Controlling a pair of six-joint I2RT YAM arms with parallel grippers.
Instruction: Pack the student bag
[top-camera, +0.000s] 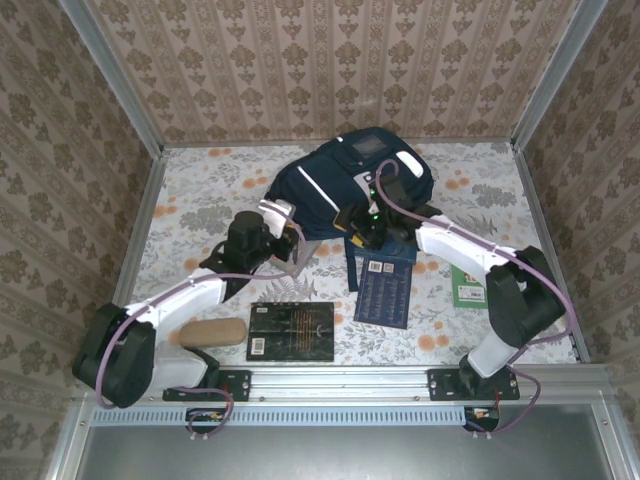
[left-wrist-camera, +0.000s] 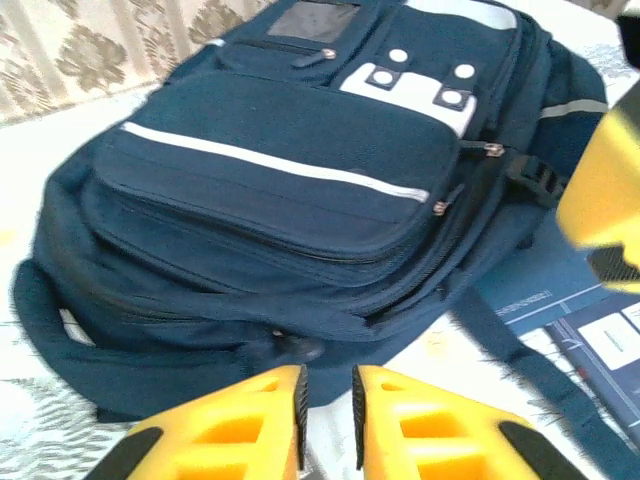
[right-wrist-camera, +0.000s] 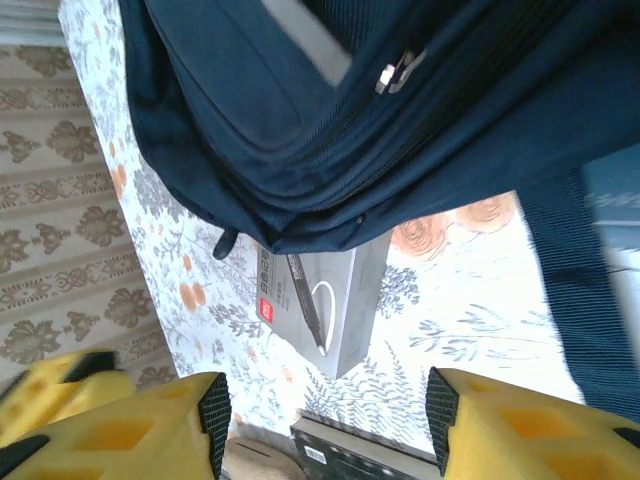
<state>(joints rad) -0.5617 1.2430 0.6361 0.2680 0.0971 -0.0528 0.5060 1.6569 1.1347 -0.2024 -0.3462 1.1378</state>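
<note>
Top external: student bag (top-camera: 345, 185) overlapping grey box (top-camera: 300, 247), blue books (top-camera: 383, 285).

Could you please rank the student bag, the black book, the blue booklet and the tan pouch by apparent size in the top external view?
1. student bag
2. black book and blue booklet: they look about alike, so I will not rank them.
3. tan pouch

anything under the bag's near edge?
Yes. In the right wrist view a grey pen box pokes out from under the bag, its far end covered. In the top view a blue book lies by the bag's edge; whether it reaches underneath is unclear.
</note>
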